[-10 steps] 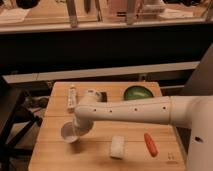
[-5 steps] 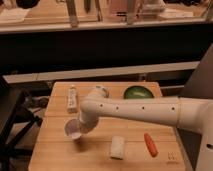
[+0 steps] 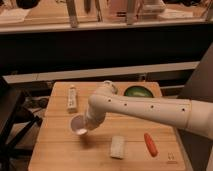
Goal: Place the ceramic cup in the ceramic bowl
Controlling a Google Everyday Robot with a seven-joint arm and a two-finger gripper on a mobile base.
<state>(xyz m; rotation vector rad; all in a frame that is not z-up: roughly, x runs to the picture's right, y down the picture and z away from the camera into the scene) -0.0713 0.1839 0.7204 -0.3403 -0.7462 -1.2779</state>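
White ceramic cup [image 3: 78, 125] tilted, rim toward the desk's [image 3: 60, 155] left front, clamped in the gripper [image 3: 88, 124]'s fingers. Green ceramic bowl [image 3: 138, 92] sits at the back right corner.

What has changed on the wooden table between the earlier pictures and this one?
The gripper still has its jaws closed on the white cup at the table's left-middle, and the cup still tilts, its opening facing the camera, as it did earlier. The arm has shifted only slightly. The green bowl, the white block, the orange carrot-like piece and the flat packet lie where they were.
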